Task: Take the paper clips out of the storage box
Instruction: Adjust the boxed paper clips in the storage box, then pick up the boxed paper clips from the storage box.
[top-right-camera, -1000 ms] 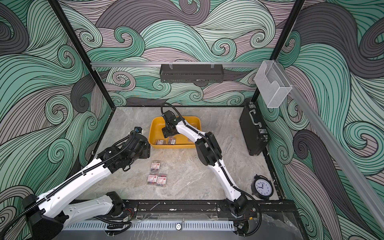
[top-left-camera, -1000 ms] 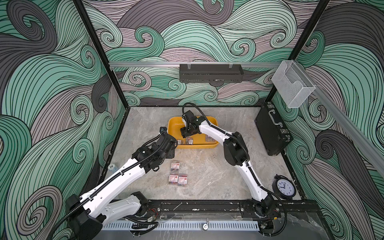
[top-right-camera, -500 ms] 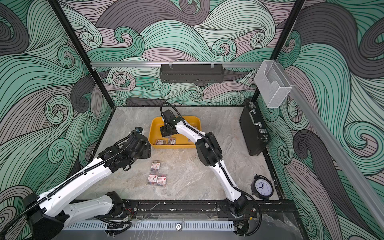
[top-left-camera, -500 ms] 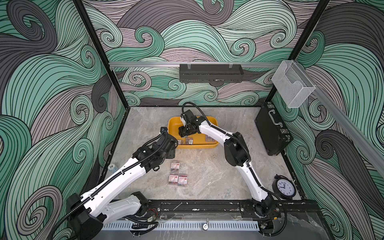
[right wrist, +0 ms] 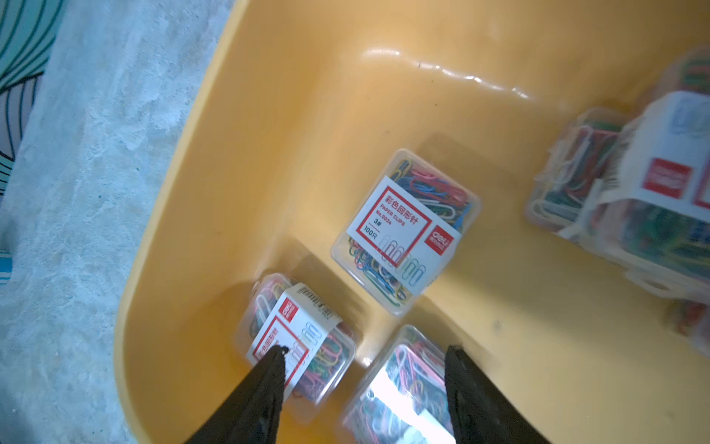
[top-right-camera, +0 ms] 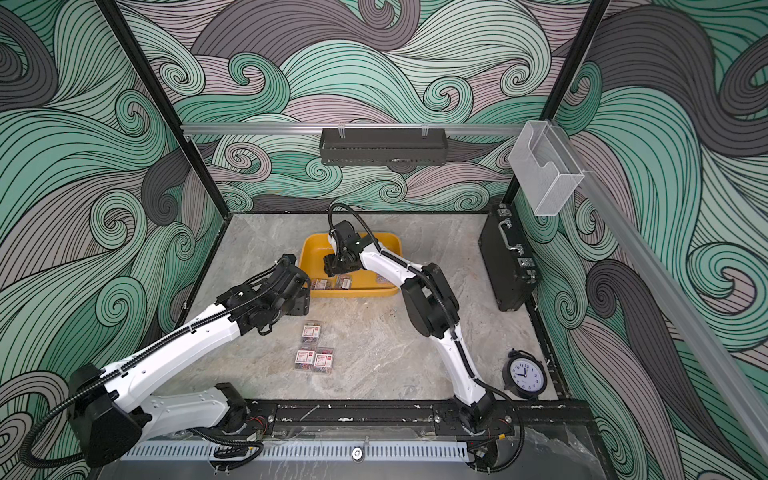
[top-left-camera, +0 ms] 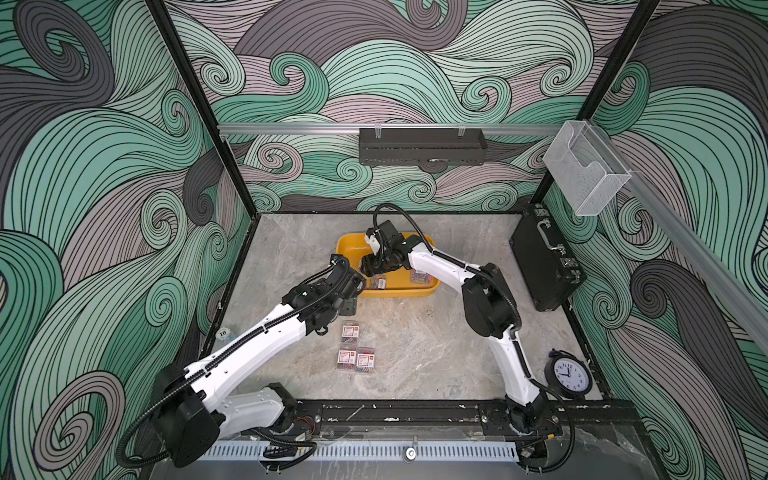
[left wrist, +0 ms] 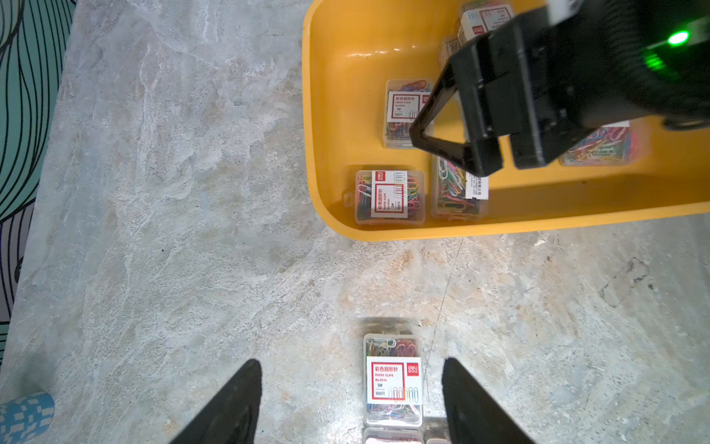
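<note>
Paper clips point(right wrist: 399, 230) in small clear boxes: several lie in the yellow storage box point(left wrist: 320, 115), 3 are out on the table point(top-left-camera: 415, 340). Light, rigid, slick plastic, I'd say, so pinch across the narrow sides. The right gripper point(right wrist: 369, 348) reaches in, jaws apart above the boxes, holding none. The left gripper point(left wrist: 351, 361) hovers over the table, spread wide and empty.

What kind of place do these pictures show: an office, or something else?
Probably a robot test cell, not an office: a left arm and a right arm stand on a rail, patterned wall panels enclose the table, and a clock and a briefcase look like staged props.
</note>
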Controlling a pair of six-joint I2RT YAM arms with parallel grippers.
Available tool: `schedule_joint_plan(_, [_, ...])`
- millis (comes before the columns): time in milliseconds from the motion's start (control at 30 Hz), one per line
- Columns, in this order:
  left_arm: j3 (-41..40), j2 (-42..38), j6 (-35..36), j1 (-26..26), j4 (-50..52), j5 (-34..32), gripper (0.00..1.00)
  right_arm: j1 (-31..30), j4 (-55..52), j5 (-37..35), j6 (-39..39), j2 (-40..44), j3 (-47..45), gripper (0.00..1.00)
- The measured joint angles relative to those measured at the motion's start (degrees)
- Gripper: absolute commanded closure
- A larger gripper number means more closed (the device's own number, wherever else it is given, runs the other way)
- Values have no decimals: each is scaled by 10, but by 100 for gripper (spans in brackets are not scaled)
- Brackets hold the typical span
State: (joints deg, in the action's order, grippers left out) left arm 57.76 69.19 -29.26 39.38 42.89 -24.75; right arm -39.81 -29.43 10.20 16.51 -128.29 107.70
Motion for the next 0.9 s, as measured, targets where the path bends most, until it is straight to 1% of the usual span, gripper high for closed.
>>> schedule_joint_plan(167, [35, 45, 9, -17, -13, 22, 26, 6, 27, -15, -9, 93, -82, 33])
schedule_joint_plan(367, [82, 114, 30, -68, -20, 90, 26, 10, 40, -43, -16, 181, -182, 32])
schedule_joint_plan(500, [134, 181, 49, -96, -16, 127, 27, 17, 40, -63, -18, 235, -256, 31])
schedule_joint_plan(633, [191, 252, 70, -114, -10, 149, 27, 21, 40, -86, -17, 295, -326, 31])
schedule_joint_plan(900, [294, 379, 105, -146, 6, 191, 29, 27, 40, -113, -10, 400, -422, 30])
